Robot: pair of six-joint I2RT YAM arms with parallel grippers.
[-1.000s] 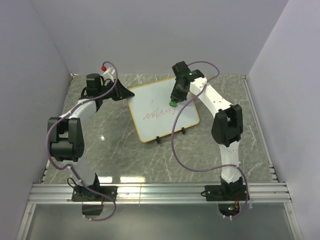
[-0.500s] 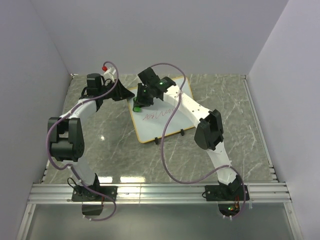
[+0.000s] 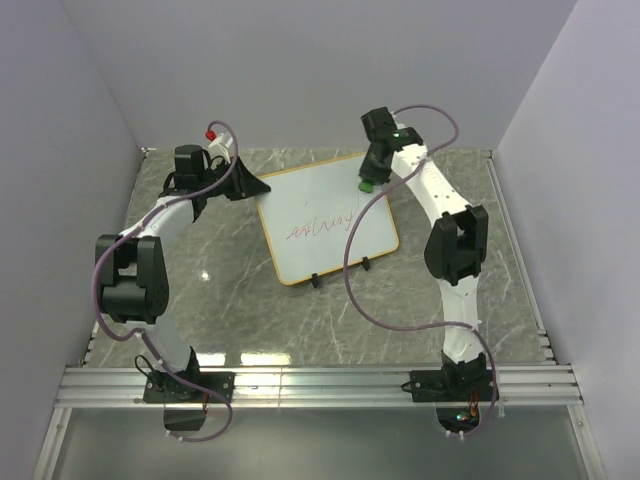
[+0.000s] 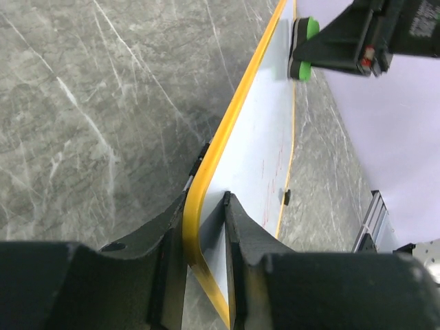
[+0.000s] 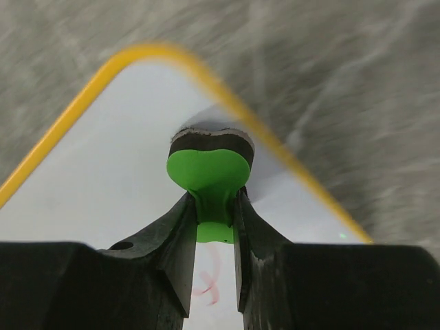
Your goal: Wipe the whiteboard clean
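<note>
The whiteboard (image 3: 310, 255) lay askew near the middle of the desk (image 3: 230, 300), nearer its far edge, with a red scribble (image 3: 320, 228) across its centre. The left claw (image 4: 205, 201) was pinched narrowly on the board's left rim, near a corner. The right claw (image 5: 213, 199) gripped a green eraser (image 5: 209, 169), which touched the board's far right corner.

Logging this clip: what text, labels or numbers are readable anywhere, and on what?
No text is readable.
Red scribble on the whiteboard: loose strokes, not legible as words.
White lettering on the right gripper, seen from the left wrist: blurred and cut off.
</note>
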